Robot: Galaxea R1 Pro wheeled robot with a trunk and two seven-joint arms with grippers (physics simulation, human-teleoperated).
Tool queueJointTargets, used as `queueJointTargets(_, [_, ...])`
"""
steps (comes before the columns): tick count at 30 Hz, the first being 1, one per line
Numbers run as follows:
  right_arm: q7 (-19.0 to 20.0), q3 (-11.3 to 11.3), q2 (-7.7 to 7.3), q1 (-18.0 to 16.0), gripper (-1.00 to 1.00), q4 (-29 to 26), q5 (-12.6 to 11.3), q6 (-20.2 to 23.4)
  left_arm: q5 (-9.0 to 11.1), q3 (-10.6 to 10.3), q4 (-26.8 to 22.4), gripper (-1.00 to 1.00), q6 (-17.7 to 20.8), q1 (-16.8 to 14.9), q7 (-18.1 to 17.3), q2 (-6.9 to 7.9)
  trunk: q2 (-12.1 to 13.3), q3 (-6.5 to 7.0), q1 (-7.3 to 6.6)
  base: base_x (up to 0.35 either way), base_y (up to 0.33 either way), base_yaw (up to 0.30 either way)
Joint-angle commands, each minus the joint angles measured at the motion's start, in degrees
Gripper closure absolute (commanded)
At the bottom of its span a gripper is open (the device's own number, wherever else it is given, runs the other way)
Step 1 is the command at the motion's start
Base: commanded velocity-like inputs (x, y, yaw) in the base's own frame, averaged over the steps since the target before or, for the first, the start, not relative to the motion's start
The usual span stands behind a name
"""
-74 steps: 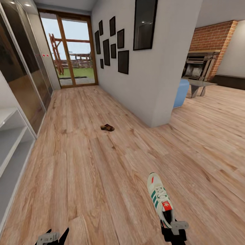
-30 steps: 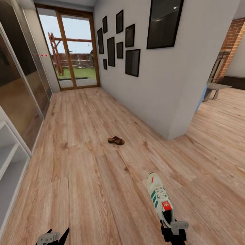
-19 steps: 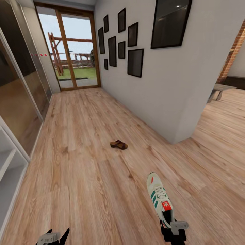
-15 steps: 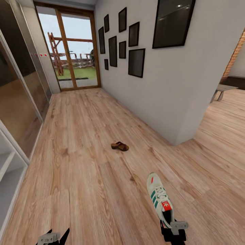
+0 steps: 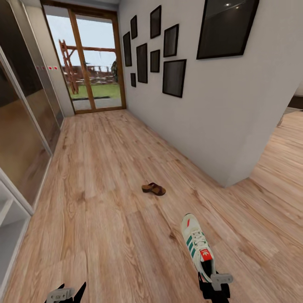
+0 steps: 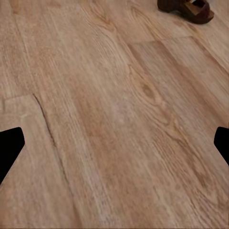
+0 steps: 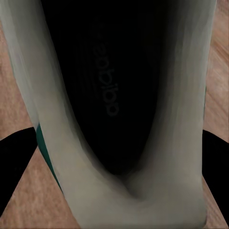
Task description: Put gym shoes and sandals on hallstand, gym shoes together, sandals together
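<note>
- One gym shoe (image 5: 197, 246) rides in the right gripper (image 5: 214, 283), pinched at the heel collar, toe pointing forward for carrying.
- Left gripper (image 5: 65, 291) hangs spread and empty, free for the sandal (image 5: 153, 188).
- Brown strapped sandal lies alone on the wood-grain corridor floor (image 5: 97, 202), ahead.

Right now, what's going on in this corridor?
The right gripper holds one gym shoe by its heel end, toe pointing ahead, above the corridor floor. The right wrist view looks straight into the shoe's dark opening. The left gripper is open and carries nothing. One brown sandal lies on the floor ahead, apart from the shoe. A white shelf unit shows at the left edge. A glass door closes the far end.
</note>
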Motion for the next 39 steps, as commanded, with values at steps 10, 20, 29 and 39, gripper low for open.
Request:
queueJointTargets(10, [-0.6,0.0,-0.02,-0.04,1.0,0.04,0.62,-0.09,0.6,0.1,0.09,-1.0,0.11,-0.04,-0.57,-0.01,-0.02,-0.05,0.02,0.315,0.162,0.0])
queueJointTargets(20, [-0.6,0.0,-0.01,-0.04,1.0,0.04,0.62,-0.09,0.6,0.1,0.09,-1.0,0.11,-0.04,-0.57,-0.01,-0.02,-0.05,0.02,0.315,0.162,-0.033])
queueJointTargets(29, [-0.67,0.0,-0.01,-0.04,1.0,0.04,0.62,-0.09,0.6,0.1,0.09,-1.0,0.11,-0.04,-0.57,-0.01,-0.02,-0.05,0.02,0.315,0.162,-0.167])
queueJointTargets(39, [-0.69,0.0,0.0,-0.04,1.0,0.04,0.62,-0.09,0.6,0.1,0.09,-1.0,0.11,-0.04,-0.57,-0.01,-0.02,-0.05,0.02,0.315,0.162,-0.015])
